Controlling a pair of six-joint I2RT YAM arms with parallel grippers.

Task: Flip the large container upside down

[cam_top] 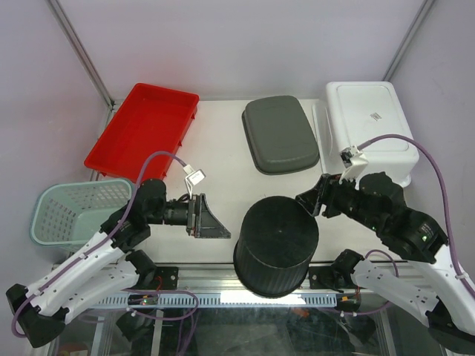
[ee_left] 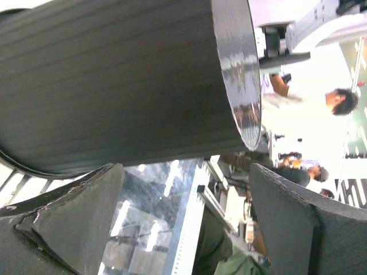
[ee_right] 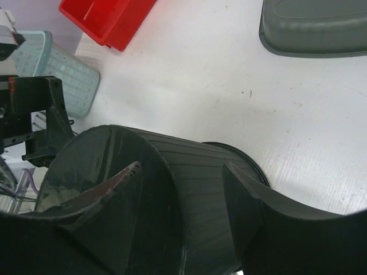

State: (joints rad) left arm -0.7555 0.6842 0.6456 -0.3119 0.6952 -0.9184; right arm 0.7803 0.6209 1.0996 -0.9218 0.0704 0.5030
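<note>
Treat the black bucket (cam_top: 274, 241), resting bottom-up at the near edge of the bench (cam_top: 223, 148), as probably stiff, light and slick, best taken by its lower rim, with left tool (cam_top: 215, 222) spread wide and right tool (cam_top: 310, 199) apart, both empty.

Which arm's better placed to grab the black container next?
Right, likely: right fingers sit at the black container's top edge, container showing between them. The left fingers stand open beside it, container outside their gap.
</note>
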